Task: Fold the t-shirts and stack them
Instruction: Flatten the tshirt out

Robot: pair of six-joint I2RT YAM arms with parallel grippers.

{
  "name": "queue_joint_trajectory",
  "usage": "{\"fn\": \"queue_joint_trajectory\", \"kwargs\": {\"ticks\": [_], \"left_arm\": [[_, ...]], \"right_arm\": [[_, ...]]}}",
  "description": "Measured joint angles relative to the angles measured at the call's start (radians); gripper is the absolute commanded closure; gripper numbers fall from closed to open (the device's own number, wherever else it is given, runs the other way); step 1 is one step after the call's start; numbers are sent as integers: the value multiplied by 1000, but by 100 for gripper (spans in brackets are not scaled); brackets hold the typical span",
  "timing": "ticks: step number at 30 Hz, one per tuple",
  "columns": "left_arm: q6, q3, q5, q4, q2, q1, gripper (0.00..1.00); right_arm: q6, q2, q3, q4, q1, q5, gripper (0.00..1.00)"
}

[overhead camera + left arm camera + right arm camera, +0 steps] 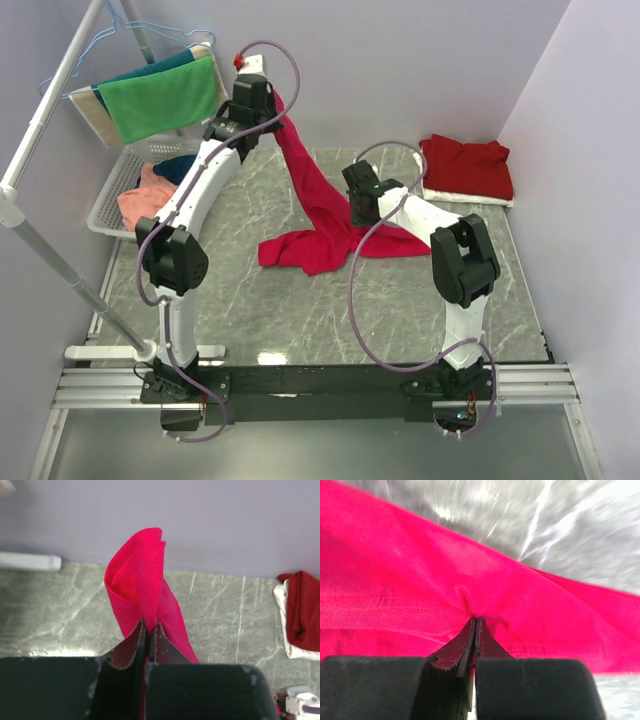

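Now your left claw (148, 626) and right claw (476, 623) both pinch the pinkish-red t-shirt (310, 190), so probably spread it flat next.

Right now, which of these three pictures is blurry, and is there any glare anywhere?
Right wrist view: the grey marble-patterned tabletop behind the bright pinkish-red cotton t-shirt is smeared into streaks. Left wrist view: crisp, the shirt's stitching shows. Top view: sharp, evenly lit, one pale glare patch near the tabletop's front edge.
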Motion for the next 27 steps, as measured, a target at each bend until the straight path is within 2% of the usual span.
{"fn": "queue_joint_trajectory", "kwargs": {"ticks": [5, 11, 19, 22, 27], "left_arm": [[22, 74, 0, -27, -50, 6, 99], [36, 97, -8, -37, -183, 18, 99], [42, 96, -38, -64, -387, 32, 99], [44, 51, -38, -47, -497, 32, 99], [43, -116, -35, 18, -756, 32, 99]], "right_arm": [[1, -52, 67, -42, 0, 81, 100], [-14, -211, 171, -84, 0, 149, 100], [-64, -485, 196, -90, 10, 85, 100], [-103, -575, 192, -93, 52, 38, 100], [-180, -705, 192, -94, 165, -42, 100]]}}
